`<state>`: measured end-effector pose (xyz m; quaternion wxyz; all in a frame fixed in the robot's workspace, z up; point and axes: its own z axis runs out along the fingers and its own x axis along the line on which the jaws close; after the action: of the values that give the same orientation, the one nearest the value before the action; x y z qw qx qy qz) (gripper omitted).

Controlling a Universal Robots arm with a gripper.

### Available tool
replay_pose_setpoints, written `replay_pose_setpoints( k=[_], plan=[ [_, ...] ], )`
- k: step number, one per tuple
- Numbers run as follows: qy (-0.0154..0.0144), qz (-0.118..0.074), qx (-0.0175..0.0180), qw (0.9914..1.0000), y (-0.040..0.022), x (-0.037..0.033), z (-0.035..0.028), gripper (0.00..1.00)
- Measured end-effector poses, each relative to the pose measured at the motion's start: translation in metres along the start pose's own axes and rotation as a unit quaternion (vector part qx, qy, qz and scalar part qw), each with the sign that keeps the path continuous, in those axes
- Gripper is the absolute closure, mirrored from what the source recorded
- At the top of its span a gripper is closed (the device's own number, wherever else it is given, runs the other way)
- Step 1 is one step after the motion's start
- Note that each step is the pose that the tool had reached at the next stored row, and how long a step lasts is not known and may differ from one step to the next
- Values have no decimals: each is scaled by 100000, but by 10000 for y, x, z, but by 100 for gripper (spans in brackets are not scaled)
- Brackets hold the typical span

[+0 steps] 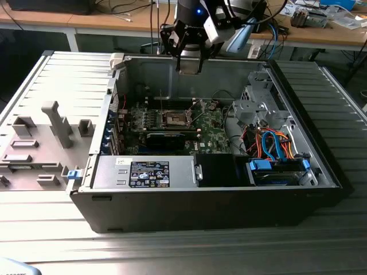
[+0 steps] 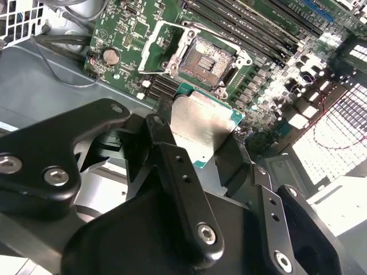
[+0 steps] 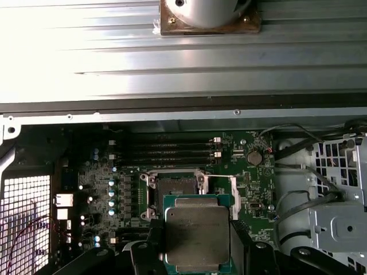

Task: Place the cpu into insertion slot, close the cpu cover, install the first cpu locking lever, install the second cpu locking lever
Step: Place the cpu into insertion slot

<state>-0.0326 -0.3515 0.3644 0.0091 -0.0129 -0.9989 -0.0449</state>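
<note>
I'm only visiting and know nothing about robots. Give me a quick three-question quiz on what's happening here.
1. True or false: the cpu already sits in the slot.
2. What is the gripper holding? A) a cable B) the cpu C) nothing
3. Fill in: the cover beside the slot is swung ____ (open/shut).

Key: 1 false, it is held above the board; 2 B; 3 open.
</note>
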Motion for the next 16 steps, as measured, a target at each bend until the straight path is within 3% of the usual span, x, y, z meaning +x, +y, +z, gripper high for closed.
replay_pose_setpoints(
  k=[16],
  plan=[
    [2, -12, 7, 100000, -24, 17, 37, 46]
  ],
)
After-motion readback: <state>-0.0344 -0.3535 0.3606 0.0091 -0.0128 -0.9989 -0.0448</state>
